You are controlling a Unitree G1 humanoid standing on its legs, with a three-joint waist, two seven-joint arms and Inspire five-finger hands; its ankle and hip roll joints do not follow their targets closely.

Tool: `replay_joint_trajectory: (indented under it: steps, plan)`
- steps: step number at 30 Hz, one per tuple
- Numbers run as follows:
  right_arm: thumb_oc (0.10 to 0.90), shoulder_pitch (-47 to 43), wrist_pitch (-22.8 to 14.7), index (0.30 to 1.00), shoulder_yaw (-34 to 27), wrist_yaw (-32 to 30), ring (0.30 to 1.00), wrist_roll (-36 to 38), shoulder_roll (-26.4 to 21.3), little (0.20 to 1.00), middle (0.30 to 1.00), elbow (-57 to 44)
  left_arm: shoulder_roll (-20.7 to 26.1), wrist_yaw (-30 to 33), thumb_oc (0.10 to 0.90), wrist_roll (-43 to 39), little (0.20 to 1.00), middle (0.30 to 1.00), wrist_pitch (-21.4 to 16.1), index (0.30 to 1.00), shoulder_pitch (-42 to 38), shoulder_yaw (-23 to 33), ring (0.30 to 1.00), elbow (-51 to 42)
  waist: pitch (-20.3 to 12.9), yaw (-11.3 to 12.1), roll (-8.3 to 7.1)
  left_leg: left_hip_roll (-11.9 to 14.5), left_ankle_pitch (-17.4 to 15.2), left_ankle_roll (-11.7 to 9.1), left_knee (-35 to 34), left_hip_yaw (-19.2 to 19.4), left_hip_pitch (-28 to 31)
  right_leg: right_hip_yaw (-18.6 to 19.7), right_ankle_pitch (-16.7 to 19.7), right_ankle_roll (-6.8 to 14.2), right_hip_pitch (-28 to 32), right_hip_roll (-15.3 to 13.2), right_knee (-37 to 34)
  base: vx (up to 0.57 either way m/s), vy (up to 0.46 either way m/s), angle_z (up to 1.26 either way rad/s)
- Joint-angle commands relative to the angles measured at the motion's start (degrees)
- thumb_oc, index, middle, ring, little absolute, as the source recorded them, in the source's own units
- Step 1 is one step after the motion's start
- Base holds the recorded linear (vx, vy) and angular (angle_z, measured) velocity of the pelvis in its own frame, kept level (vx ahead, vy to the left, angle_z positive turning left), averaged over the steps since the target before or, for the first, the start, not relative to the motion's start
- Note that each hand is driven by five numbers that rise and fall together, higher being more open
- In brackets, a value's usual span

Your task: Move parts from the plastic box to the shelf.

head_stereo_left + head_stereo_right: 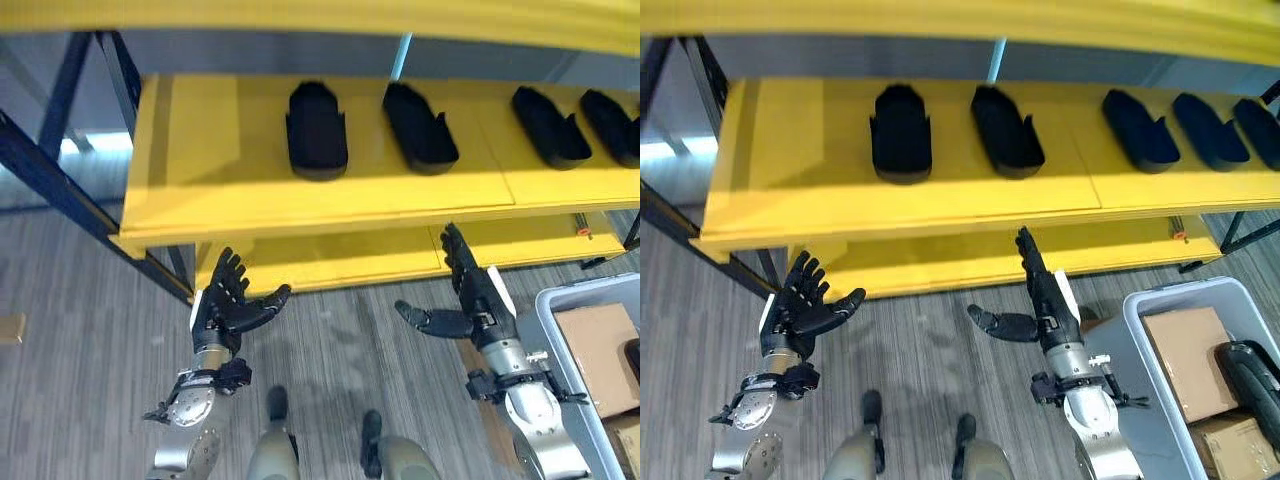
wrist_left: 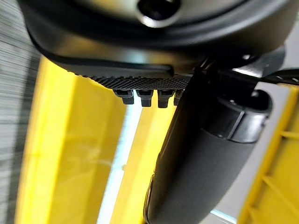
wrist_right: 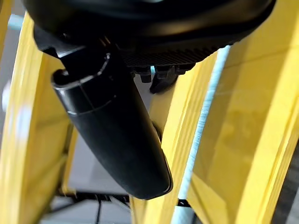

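Both dark robot hands hung empty in front of a yellow metal shelf (image 1: 330, 190) with dark blue uprights. The left hand (image 1: 228, 300) stood low at the near left, its fingers (image 1: 228, 270) spread wide and pointing up toward the shelf edge, thumb stretched out to the right, holding nothing. The right hand (image 1: 478, 295) stood at the near right, its fingers (image 1: 455, 250) straight and pointing at the front lip of the shelf, thumb reaching out to the left, also holding nothing. The two hands were well apart, thumbs turned toward each other over the grey wood-grain floor (image 1: 80, 380).

On the yellow shelf lay a row of black, shoe-shaped moulded plastic parts: the left-most part (image 1: 316, 128) sat near the middle of the board, a second black part (image 1: 420, 125) lay just to its right, and three more black parts (image 1: 1140, 130) lay further right, as the right eye view showed. A lower yellow board (image 1: 380, 255) lay beneath, beyond the hands.

At the near right, beside the right arm, stood a pale grey plastic box (image 1: 1140, 330). Inside it were brown cardboard pieces (image 1: 1185, 360) and one more black moulded part (image 1: 1252, 378) against the right side.
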Motion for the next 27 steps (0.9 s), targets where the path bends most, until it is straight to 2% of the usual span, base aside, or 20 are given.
replay_joint_trajectory:
  steps: [1,3,4,5,6,7,10,12,13,14,15,16,17,18,19,22,23,25,27]
  plan:
    - [0.900,-4.43,-6.60,1.000,-2.57,0.37,1.000,3.30,-0.93,1.000,1.000,-3.67,1.42,-3.61,0.900,0.48,1.000,1.000,-4.73,1.000,-2.43,0.28,1.000,-1.40,-4.27,-0.52,-1.04,7.44,0.18,-2.35,-1.28,-0.27,0.66,2.42,-1.35,1.35,-1.05,0.75,0.75,-0.04,-0.154,-0.12]
    - [0.900,-3.77,-6.90,1.000,-2.31,0.66,1.000,5.29,-0.32,1.000,1.000,-2.98,0.44,-3.89,0.900,0.39,1.000,1.000,-4.68,1.000,-2.82,-0.36,1.000,-0.07,-5.02,-1.02,-0.42,9.63,1.86,-3.28,-2.10,0.24,1.96,3.01,-2.97,-0.14,-0.70,3.09,1.56,-0.05,-0.176,-0.16]
    - [0.900,-3.77,-6.90,1.000,-2.33,0.66,1.000,5.30,-0.34,1.000,1.000,-2.98,0.42,-3.90,0.900,0.38,1.000,1.000,-4.70,1.000,-2.85,-0.37,1.000,-0.04,-4.95,-0.95,-0.38,9.71,1.91,-3.33,-2.21,0.29,2.11,3.06,-2.98,-0.19,-0.65,3.18,1.57,-0.07,-0.199,-0.14]
    - [0.900,-3.51,-7.24,1.000,-2.14,0.56,1.000,4.38,-0.73,1.000,1.000,-3.27,0.05,-4.17,0.900,0.87,1.000,1.000,-4.84,1.000,-3.40,-0.85,1.000,0.31,-5.26,-1.20,0.11,11.12,3.53,-3.95,-2.54,0.49,2.23,3.50,-3.54,-1.23,-0.11,4.84,1.19,-0.05,-0.131,-0.18]
    - [0.900,-3.50,-7.24,1.000,-2.15,0.55,1.000,4.37,-0.75,1.000,1.000,-3.28,0.02,-4.17,0.900,0.88,1.000,1.000,-4.86,1.000,-3.41,-0.87,1.000,0.34,-5.24,-1.19,0.17,11.20,3.57,-4.00,-2.60,0.48,2.27,3.49,-3.50,-1.27,-0.07,4.92,1.14,-0.10,-0.252,-0.18]
    - [0.900,-3.51,-7.60,1.000,-2.27,-0.34,1.000,3.38,-0.86,1.000,1.000,-3.12,-0.54,-4.28,0.900,1.15,1.000,1.000,-4.82,1.000,-4.26,-1.52,1.000,0.60,-5.12,-1.28,0.61,12.05,6.66,-4.81,-2.80,0.08,1.67,3.65,-3.28,-2.32,0.98,6.46,-0.64,-0.08,-0.184,-0.16]
    - [0.900,-3.43,-7.93,1.000,-2.21,-0.45,1.000,4.50,-0.77,1.000,1.000,-3.02,-1.30,-4.06,0.900,1.06,1.000,1.000,-4.98,1.000,-4.52,-2.10,1.000,1.28,-5.19,-1.56,1.00,12.14,8.49,-4.99,-3.44,-0.10,1.45,3.71,-2.56,-3.03,2.39,7.22,-3.26,-0.06,-0.126,0.05]
    - [0.900,-3.35,-7.95,1.000,-2.20,-0.11,1.000,4.07,-1.28,1.000,1.000,-3.18,-1.75,-4.38,0.900,1.37,1.000,1.000,-4.88,1.000,-4.79,-2.22,1.000,1.65,-5.01,-1.68,0.92,11.19,8.04,-4.34,-2.17,0.28,0.78,3.29,-1.60,-3.22,3.34,6.93,-5.11,-0.07,-0.088,0.09]
    - [0.900,-3.35,-7.84,1.000,-2.13,0.04,1.000,3.53,-1.68,1.000,1.000,-3.17,-1.79,-4.44,0.900,1.62,1.000,1.000,-4.95,1.000,-4.59,-2.03,1.000,1.50,-4.89,-1.48,0.81,9.84,6.62,-3.82,-0.87,-0.44,0.52,3.46,-1.08,-3.17,3.37,6.70,-5.81,-0.04,-0.025,0.19]
    - [0.900,-3.57,-7.76,1.000,-1.80,0.15,1.000,3.31,-1.88,1.000,1.000,-2.72,-1.90,-4.54,0.900,1.78,1.000,1.000,-4.94,1.000,-4.24,-1.87,1.000,1.39,-4.68,-1.05,0.41,7.46,3.70,-2.83,1.01,-2.62,0.39,4.05,-0.62,-3.02,3.70,6.19,-6.68,-0.05,-0.025,0.27]
    - [0.900,-4.10,-7.64,1.000,-1.20,0.09,1.000,3.18,-1.70,1.000,1.000,-1.75,-2.26,-4.31,0.900,2.17,1.000,1.000,-4.95,1.000,-4.05,-1.65,1.000,1.38,-4.57,-0.12,0.09,3.58,0.91,-2.11,2.61,-7.36,-0.03,5.41,0.54,-2.85,3.79,5.83,-7.91,-0.03,0.000,0.17]
    - [0.900,-4.51,-7.62,1.000,-1.02,0.06,1.000,3.19,-1.53,1.000,1.000,-1.41,-2.45,-4.22,0.900,2.28,1.000,1.000,-4.93,1.000,-4.04,-1.27,1.000,0.97,-4.60,0.30,-0.05,0.65,-1.12,-1.44,3.24,-10.08,-0.35,6.00,1.16,-2.70,3.74,5.66,-8.68,-0.02,0.012,-0.10]
    - [0.900,-4.97,-7.55,1.000,-1.05,0.31,1.000,3.56,-1.20,1.000,1.000,-1.03,-2.72,-4.42,0.900,2.44,1.000,1.000,-4.83,1.000,-4.23,-0.93,1.000,0.79,-5.06,0.26,-0.06,-1.65,-2.52,-0.57,2.91,-11.17,-0.47,6.51,2.03,-2.55,3.55,5.68,-9.67,0.01,0.026,-0.45]
    - [0.900,-4.98,-7.50,1.000,-0.96,0.61,1.000,3.75,-1.05,1.000,1.000,-0.87,-2.86,-4.47,0.900,2.58,1.000,1.000,-4.93,1.000,-4.10,-0.77,1.000,0.75,-5.28,0.16,-0.08,-2.61,-3.53,-0.02,3.00,-11.21,-0.17,6.97,2.43,-2.34,3.63,5.75,-10.24,0.03,0.082,-0.61]
    - [0.900,-5.31,-7.42,1.000,-0.64,0.99,1.000,3.71,-0.74,1.000,1.000,-0.30,-2.73,-4.67,0.900,2.81,1.000,1.000,-5.17,1.000,-4.13,-0.54,1.000,0.65,-5.75,0.34,0.20,-3.99,-3.60,0.05,1.58,-14.40,0.24,8.54,3.35,-2.16,2.86,5.98,-10.89,0.04,0.111,-0.63]
    - [0.900,-4.65,-7.25,1.000,-1.03,2.16,1.000,5.38,-0.56,1.000,1.000,-0.21,-2.78,-5.34,0.900,2.36,1.000,1.000,-5.26,1.000,-3.33,-0.27,1.000,0.16,-6.38,-0.03,0.44,-4.16,-3.90,0.43,0.43,-13.83,0.86,9.04,3.88,-1.70,2.78,5.49,-11.57,0.03,0.128,-0.45]
    - [0.900,-4.55,-6.96,1.000,-1.23,2.09,1.000,5.27,-0.40,1.000,1.000,-0.08,-2.59,-5.77,0.900,2.28,1.000,1.000,-5.29,1.000,-4.05,-0.56,1.000,0.23,-6.30,-0.53,0.77,-3.80,-3.76,0.24,0.06,-12.26,0.87,8.76,4.27,-1.29,2.57,4.55,-11.64,0.03,0.162,-0.03]
    - [0.900,-4.33,-6.77,1.000,-1.34,2.30,1.000,5.78,-0.24,1.000,1.000,-0.25,-2.39,-5.89,0.900,2.35,1.000,1.000,-5.28,1.000,-3.85,-0.70,1.000,0.08,-6.48,-0.48,0.85,-3.67,-3.83,0.38,-0.68,-11.64,1.58,9.19,4.39,-1.06,2.50,4.36,-11.71,0.05,0.183,-0.09]
    - [0.900,-4.20,-6.34,1.000,-1.17,2.50,1.000,5.90,-0.04,1.000,1.000,-0.52,-2.09,-5.68,0.900,2.51,1.000,1.000,-5.29,1.000,-3.45,-0.64,1.000,-0.31,-6.79,-0.45,1.02,-4.17,-4.18,1.21,-2.67,-10.27,3.35,10.41,4.85,-0.24,2.38,3.58,-11.71,0.04,0.192,-0.21]
